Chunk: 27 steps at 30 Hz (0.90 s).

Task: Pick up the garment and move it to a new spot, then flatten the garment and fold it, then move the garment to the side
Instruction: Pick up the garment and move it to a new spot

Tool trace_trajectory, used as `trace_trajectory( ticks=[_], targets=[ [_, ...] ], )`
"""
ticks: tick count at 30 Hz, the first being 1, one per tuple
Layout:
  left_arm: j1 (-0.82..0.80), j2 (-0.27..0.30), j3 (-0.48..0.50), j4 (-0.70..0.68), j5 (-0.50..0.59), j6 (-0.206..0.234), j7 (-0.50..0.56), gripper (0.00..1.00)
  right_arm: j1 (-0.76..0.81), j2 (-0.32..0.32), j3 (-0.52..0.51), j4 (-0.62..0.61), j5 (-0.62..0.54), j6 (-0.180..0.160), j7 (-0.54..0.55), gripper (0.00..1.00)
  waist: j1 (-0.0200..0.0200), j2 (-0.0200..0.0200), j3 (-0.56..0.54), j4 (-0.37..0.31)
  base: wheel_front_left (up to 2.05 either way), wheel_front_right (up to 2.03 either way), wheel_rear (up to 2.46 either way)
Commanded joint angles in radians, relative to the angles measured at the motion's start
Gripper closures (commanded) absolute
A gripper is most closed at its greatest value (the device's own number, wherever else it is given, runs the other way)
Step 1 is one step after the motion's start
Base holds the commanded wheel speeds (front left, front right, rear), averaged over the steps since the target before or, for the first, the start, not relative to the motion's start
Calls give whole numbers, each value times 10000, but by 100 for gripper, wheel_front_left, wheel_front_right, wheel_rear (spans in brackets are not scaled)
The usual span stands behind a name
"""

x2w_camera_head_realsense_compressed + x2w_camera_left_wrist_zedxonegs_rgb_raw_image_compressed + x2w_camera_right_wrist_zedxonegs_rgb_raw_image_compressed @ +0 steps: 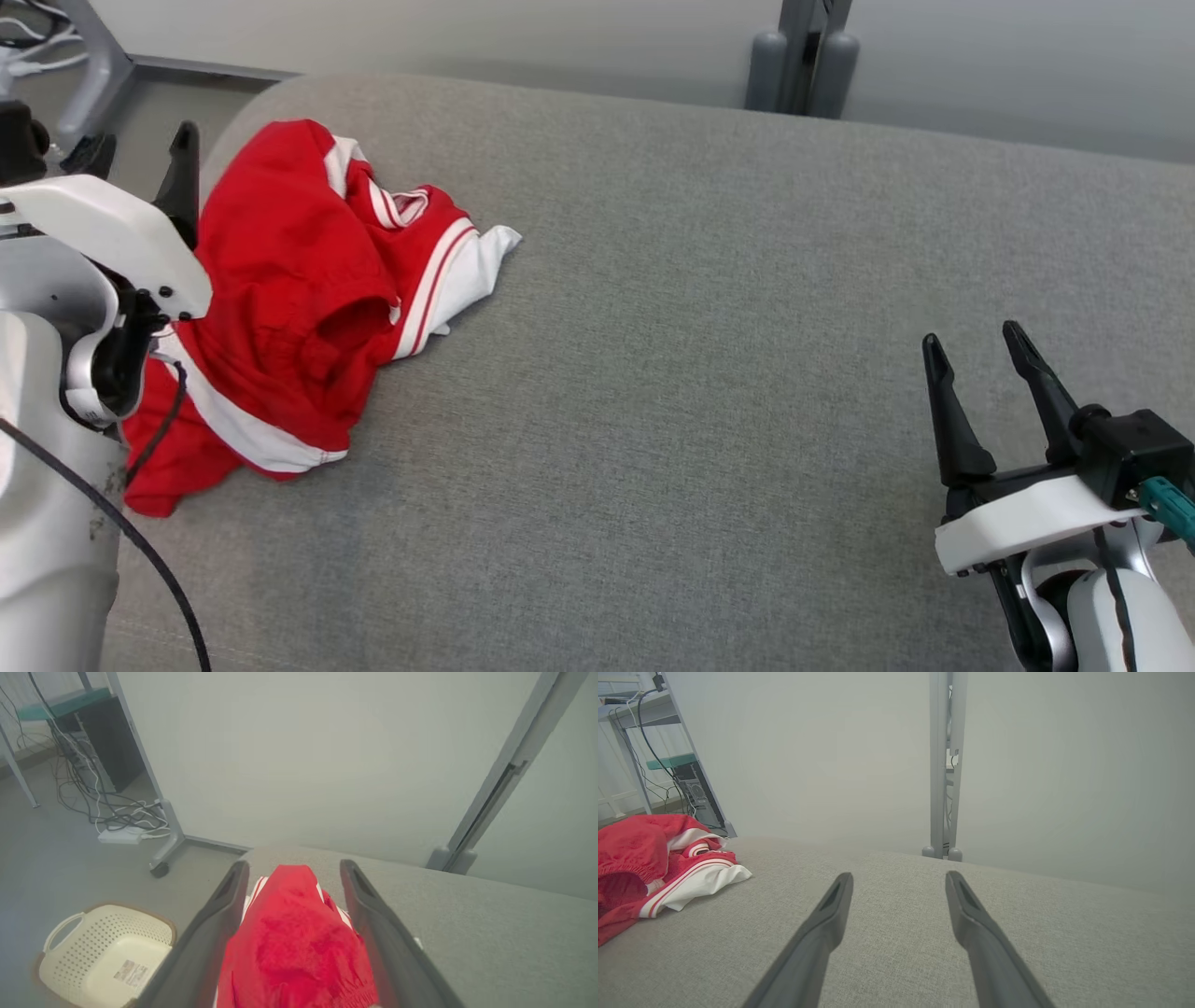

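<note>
Crumpled red-and-white fabric garment (299, 308), heaped at the left end of the grey cloth surface (700, 373). We note the left gripper (294, 864) wide open, garment between its fingers (210, 933), ungripped; right gripper (899, 876) wide, empty, well apart. Left wrist view adds a cream perforated plastic basket (107, 921), floor-level.

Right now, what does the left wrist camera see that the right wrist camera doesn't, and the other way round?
Left wrist view adds a cream basket on the floor and the open left gripper, whose fingers frame the red garment. Right wrist view adds the open right gripper over the bare grey surface, well clear of the cloth. Both share the garment, the surface and the pale wall.
</note>
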Motion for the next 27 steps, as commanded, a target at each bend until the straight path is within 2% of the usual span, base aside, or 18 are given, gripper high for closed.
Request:
trace_trajectory(
  ticks=[1, 2, 7, 14, 15, 16, 17, 20, 27],
  targets=[
    [-379, 108, 43, 842, -211, -139, 381, 0, -168, -53, -5, -67, -109, -1, 22, 0, 0, 0, 611, -470, 0, 0, 0],
    [-736, 207, 44, 1846, -306, -283, 712, 0, -285, -53, 22, -106, -128, -3, 36, 0, 0, 0, 846, -613, 0, 0, 0],
    [-1406, 446, 112, 3976, -545, -630, 962, 0, -567, -53, 112, -189, -225, -1, 73, 0, 0, 0, 1337, -946, 0, 0, 0],
    [-2186, 813, 69, 5839, -555, -1010, 768, 0, -892, -51, 124, -332, -331, -3, 114, 0, 0, 0, 1897, -1294, 0, 0, 0],
    [-2252, 834, 57, 6095, -548, -1003, 812, 11, -918, -51, 123, -338, -334, -3, 112, 0, 0, 0, 1937, -1327, 0, 0, 0],
    [-2340, 834, 31, 6261, -543, -1065, 765, 75, -918, -53, 96, -341, -340, -1, 100, 0, 0, 0, 1963, -1344, 0, 0, 0],
    [-2459, 871, 33, 6397, -538, -1067, 667, 100, -919, -51, 86, -345, -338, -3, 94, 0, 0, 0, 1989, -1357, 0, 0, 0],
    [-2637, 967, -9, 6687, -470, -1034, 520, 100, -924, -51, 39, -361, -345, -3, 66, 0, 0, 0, 2010, -1376, 0, 0, 0],
    [-3405, 1179, -207, 6795, 30, -628, -1152, 100, -887, -53, -157, -369, -282, -3, 12, 0, 0, 0, 1863, -1263, 0, 0, 0]
  ],
)
